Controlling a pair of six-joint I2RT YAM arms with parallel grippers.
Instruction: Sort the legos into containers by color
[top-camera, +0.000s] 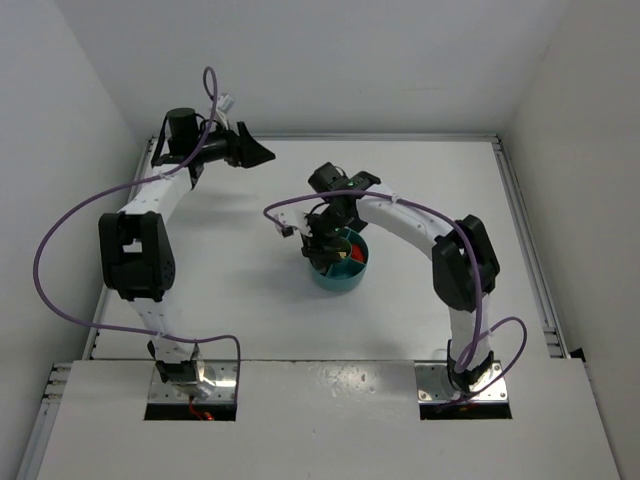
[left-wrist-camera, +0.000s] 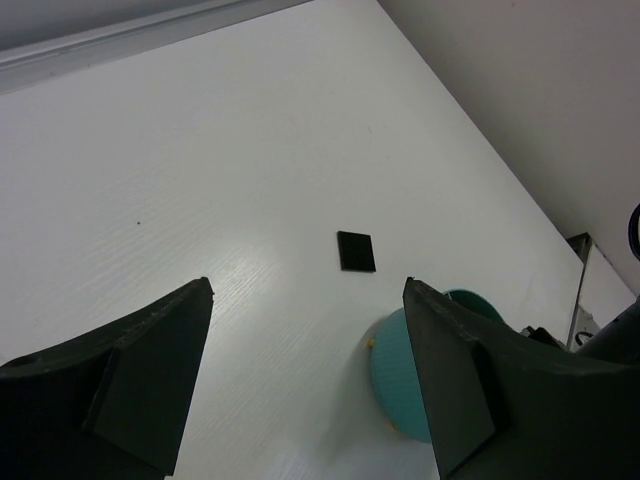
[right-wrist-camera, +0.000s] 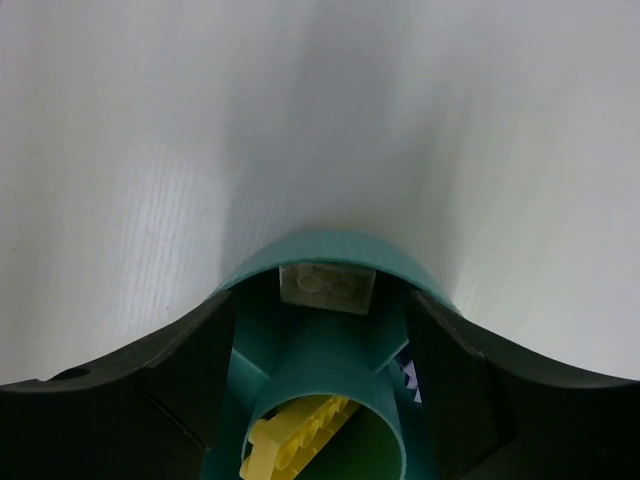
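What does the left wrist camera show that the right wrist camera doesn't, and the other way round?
Only left wrist: a black piece lying flat on the table, apart from the dish, seen from outside. Only right wrist: the dish's inside, a tan brick in one wedge and a yellow brick in the central cup. Both: the teal dish on the white table.

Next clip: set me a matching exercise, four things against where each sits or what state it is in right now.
Things
1. yellow brick
2. pale tan brick
3. black square piece
4. left end effector

Places or states
A. flat on the bare table, outside the teal dish
B. in the dish's central round cup
C. open, holding nothing
D. in a wedge section just inside the dish's rim

Pairs: 1-B, 2-D, 3-A, 4-C
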